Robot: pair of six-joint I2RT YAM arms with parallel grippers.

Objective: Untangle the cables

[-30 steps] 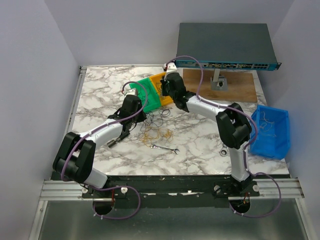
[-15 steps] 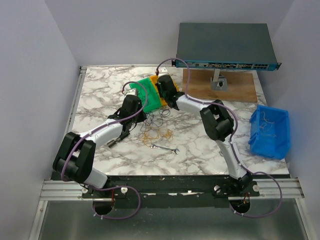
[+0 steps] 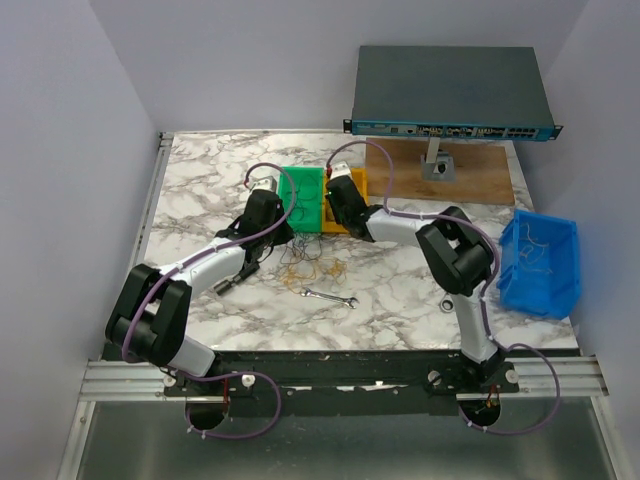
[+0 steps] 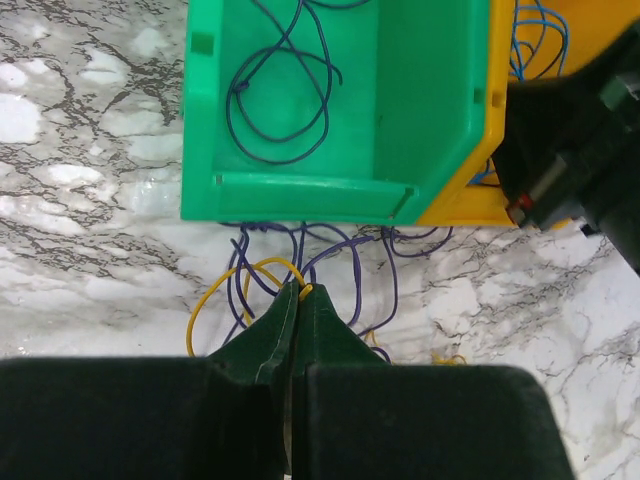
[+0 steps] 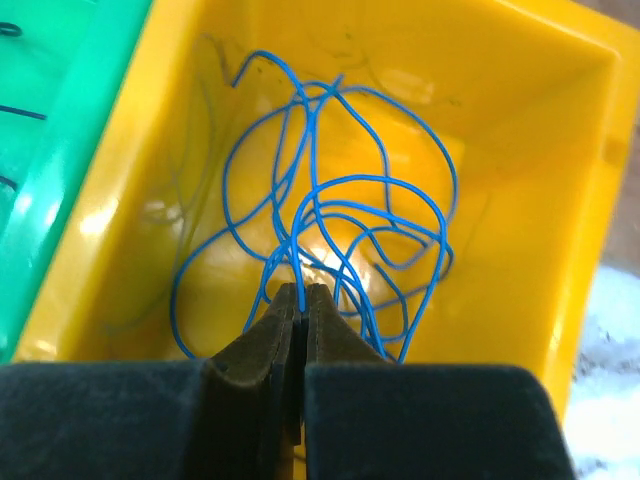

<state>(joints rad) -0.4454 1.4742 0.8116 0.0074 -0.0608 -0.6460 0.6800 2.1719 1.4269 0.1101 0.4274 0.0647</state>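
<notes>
One yellow cable (image 4: 255, 264) is pinched by the left gripper (image 4: 297, 292), blue cables (image 5: 296, 262) by the right gripper (image 5: 303, 290).

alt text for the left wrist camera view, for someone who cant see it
The left gripper, fingers shut, pinches a yellow wire loop above the marble table, before a green bin holding a dark blue wire. More dark wires lie tangled beside the fingers; a yellow bin with blue wires adjoins the green one.

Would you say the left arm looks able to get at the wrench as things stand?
Probably yes: the wrench lies uncovered near it, though the left claw is shut on a yellow wire and must release first.
</notes>
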